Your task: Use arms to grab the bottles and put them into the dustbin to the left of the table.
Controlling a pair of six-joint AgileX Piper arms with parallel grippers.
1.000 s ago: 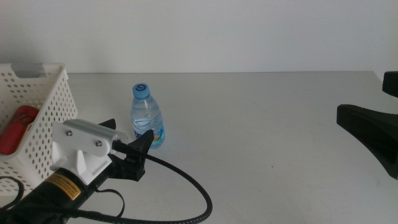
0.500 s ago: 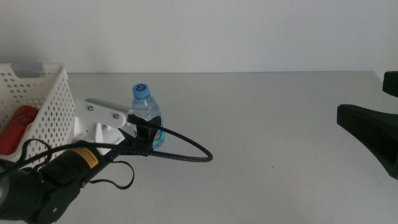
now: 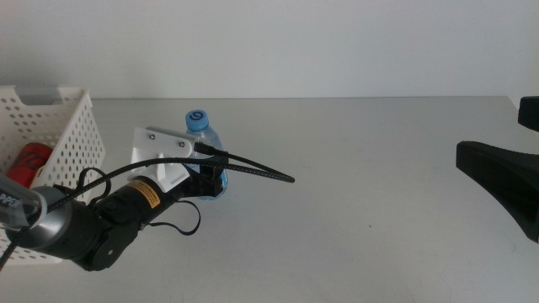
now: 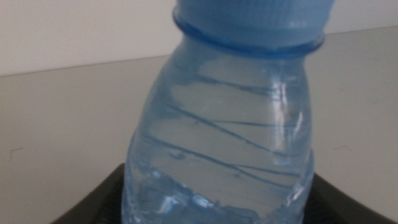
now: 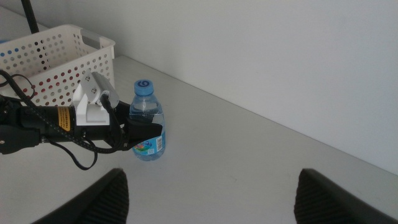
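The clear water bottle (image 3: pixel 202 139) with a blue cap stands on the table (image 3: pixel 354 168) left of centre. My left gripper (image 3: pixel 210 178) reaches in from the left, open, with one jaw on each side of the bottle's lower body. The left wrist view is filled by the bottle (image 4: pixel 224 124) between the gripper's (image 4: pixel 217 208) jaws. The right wrist view shows the bottle (image 5: pixel 147 118) and the left gripper (image 5: pixel 146 130) too. The red cola can (image 3: pixel 29 160) lies in the white dustbin (image 3: pixel 72 126) at the left. The yellow tea bottle is out of view. My right gripper (image 3: pixel 497 181) waits open at the right edge.
A thick black cable (image 3: pixel 253 171) sticks out to the right from the left arm, over the table. The perforated dustbin (image 5: pixel 56 53) stands close to the left arm's left side. A pale wall rises behind the table's far edge.
My left gripper has moved forward and to the right until its jaws stand around the water bottle. The bottle's cap has shifted slightly right. The right arm has not moved.
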